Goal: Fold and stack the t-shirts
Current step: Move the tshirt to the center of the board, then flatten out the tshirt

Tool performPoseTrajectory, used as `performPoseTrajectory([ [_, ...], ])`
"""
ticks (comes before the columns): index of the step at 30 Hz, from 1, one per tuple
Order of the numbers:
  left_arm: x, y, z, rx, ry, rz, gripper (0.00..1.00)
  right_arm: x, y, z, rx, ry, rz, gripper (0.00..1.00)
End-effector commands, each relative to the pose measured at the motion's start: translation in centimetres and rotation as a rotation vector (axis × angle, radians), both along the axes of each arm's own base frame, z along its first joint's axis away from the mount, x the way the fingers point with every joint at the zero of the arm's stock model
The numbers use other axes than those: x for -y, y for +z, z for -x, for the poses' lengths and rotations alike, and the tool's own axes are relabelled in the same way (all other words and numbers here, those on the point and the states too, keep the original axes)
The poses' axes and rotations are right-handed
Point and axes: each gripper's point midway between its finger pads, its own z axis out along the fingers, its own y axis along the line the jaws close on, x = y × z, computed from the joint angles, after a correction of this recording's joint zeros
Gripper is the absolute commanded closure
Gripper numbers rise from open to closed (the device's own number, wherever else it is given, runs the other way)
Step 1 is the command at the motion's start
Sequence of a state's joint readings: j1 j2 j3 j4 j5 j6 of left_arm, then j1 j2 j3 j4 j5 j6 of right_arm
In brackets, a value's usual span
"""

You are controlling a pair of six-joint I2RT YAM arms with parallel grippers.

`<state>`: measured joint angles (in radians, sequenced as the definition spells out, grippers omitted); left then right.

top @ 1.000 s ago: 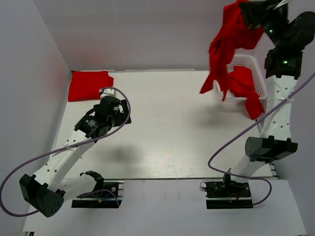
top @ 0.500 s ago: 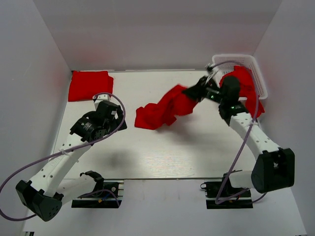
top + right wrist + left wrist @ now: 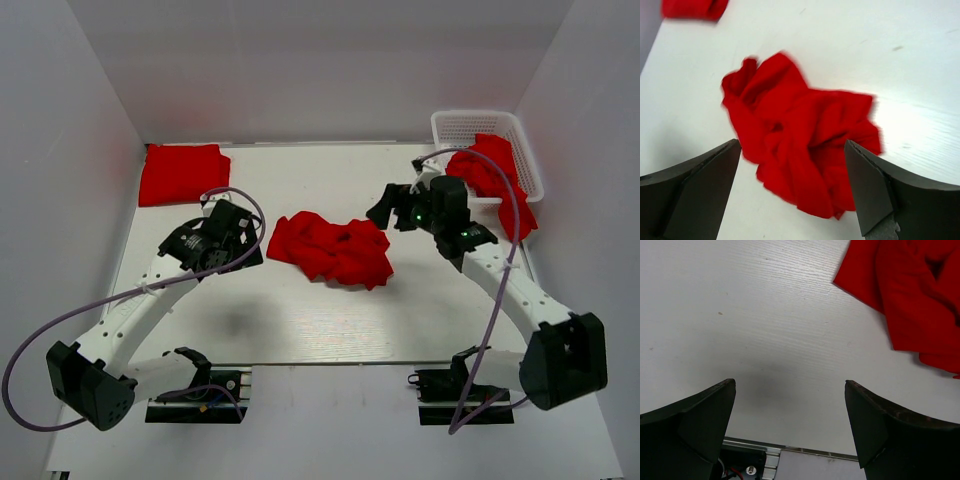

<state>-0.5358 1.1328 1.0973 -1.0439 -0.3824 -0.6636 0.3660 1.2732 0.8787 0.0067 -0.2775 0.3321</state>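
A crumpled red t-shirt (image 3: 332,248) lies in the middle of the worktop (image 3: 300,320). The left tool (image 3: 789,385) and the right tool (image 3: 791,144) are both spread wide, holding nothing.

No readable text, brand, number or sign in any view. Nothing legible on the crumpled t-shirt (image 3: 330,250) at mid-table, on the folded t-shirt (image 3: 183,173) in the far left corner, or on the white basket (image 3: 465,125). Plain red cloth only in both wrist views, though blurred enough in the right one that fine print might go unseen.
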Motion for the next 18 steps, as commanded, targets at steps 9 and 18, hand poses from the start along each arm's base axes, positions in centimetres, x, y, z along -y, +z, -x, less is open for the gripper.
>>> performPoseTrajectory([
  [9,0.9,2.3,-1.0,0.014,-0.014,0.038,0.00,10.9,1.4,2.7,-0.019,-0.464,0.281,0.10],
  [18,2.3,-0.7,-2.4,-0.064,-0.009,0.033,0.00,8.4,-0.4,5.4,-0.093,-0.296,0.230,0.10],
])
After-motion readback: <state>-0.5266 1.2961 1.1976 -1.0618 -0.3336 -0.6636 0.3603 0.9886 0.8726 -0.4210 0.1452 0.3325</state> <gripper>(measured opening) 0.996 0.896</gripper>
